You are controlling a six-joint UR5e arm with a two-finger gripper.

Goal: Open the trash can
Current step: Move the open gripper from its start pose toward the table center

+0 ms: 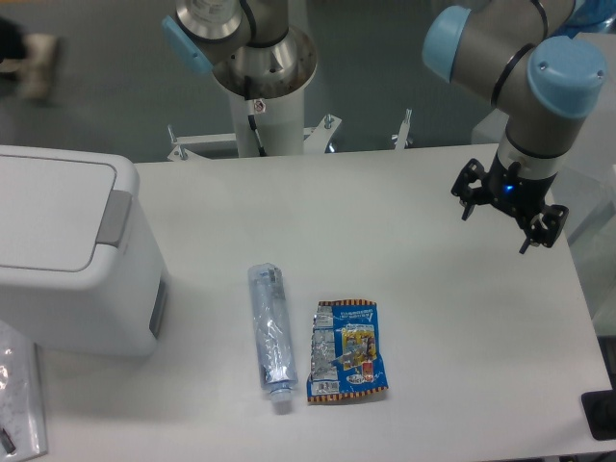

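Observation:
The trash can is a large white boxy bin at the left edge of the table, its flat lid down, with grey panels on its right side. My gripper hangs over the far right of the table, well away from the bin. Its black fingers are spread open with nothing between them.
A clear plastic bottle lies on its side near the table's middle front. Beside it on the right lies a blue snack wrapper. A clear plastic bag sits at the front left corner. A second arm's base stands behind the table.

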